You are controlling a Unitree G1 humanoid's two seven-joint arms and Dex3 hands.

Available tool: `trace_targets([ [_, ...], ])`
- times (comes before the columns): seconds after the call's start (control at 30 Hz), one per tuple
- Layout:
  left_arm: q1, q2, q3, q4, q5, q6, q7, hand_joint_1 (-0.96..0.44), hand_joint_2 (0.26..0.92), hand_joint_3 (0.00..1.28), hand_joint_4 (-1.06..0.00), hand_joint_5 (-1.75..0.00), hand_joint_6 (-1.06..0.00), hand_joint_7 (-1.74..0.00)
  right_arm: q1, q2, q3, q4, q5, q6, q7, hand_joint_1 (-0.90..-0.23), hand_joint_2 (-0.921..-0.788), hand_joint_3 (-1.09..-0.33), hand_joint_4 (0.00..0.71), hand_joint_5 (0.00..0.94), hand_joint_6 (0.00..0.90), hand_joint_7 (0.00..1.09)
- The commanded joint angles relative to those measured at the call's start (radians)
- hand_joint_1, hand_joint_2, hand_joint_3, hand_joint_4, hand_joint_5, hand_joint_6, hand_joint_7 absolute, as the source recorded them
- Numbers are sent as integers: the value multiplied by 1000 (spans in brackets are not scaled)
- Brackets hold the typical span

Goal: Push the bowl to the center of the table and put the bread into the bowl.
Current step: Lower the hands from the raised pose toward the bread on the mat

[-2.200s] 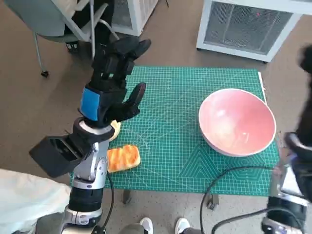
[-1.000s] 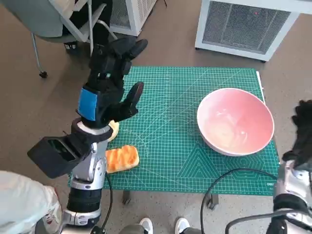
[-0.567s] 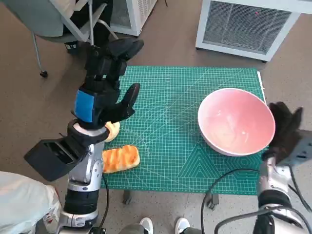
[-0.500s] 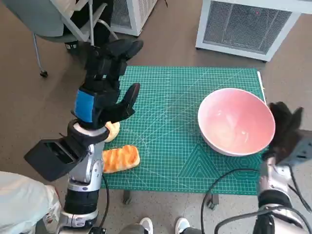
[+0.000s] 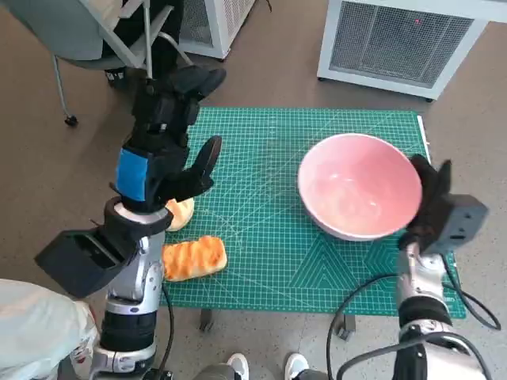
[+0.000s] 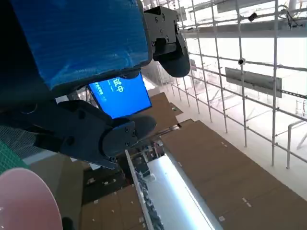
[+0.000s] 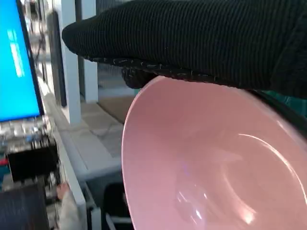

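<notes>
Pressing against the outer wall of the pink bowl point(image 5: 360, 195), the right hand point(image 5: 432, 198) in its knitted glove sits at the bowl's far-right rim, flat to it rather than wrapped round it; from the wrist camera the glove lies dark over the rim with the bowl's pale inside just below, and I cannot tell for certain whether the fingers are spread or curled; the bowl stands on the green cutting mat point(image 5: 277, 150), right of the middle, so the push looks only partly done to my eye; the bread point(image 5: 194, 256), an orange-striped piece, lies near the mat's front-left corner, well apart from the bowl, with a paler roll point(image 5: 179, 212) just behind it, partly hidden by the left arm; the left hand point(image 5: 162, 150), blue tape on its back, hangs above that side of the mat with its fingers apart and nothing in them; to do this step well I would keep the glove low on the bowl's wall and push steadily straight across toward the mat's middle, since a shove high on the rim might tip a bowl that shape; a slow, even slide lets it stop where wanted; the left hand points up and must turn over to come down on the bread afterwards
</notes>
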Motion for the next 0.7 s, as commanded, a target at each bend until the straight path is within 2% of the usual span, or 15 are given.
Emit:
trace_targets([
  [0.03,20,14,8,-31,15,6,11,-252,799,688,1,-762,1,-979,-12,28,5,17,-2,29,17,-424,-921,-638,424,28,140,544],
  [0.37,48,32,24,-56,17,10,27,-264,800,680,1,-777,1,-993,-59,79,14,21,-4,47,27,-436,-921,-625,408,15,130,558],
  [0.7,79,48,35,-94,36,28,46,-277,813,653,1,-802,1,-996,-109,126,32,28,-22,77,12,-420,-921,-627,415,17,119,564],
])
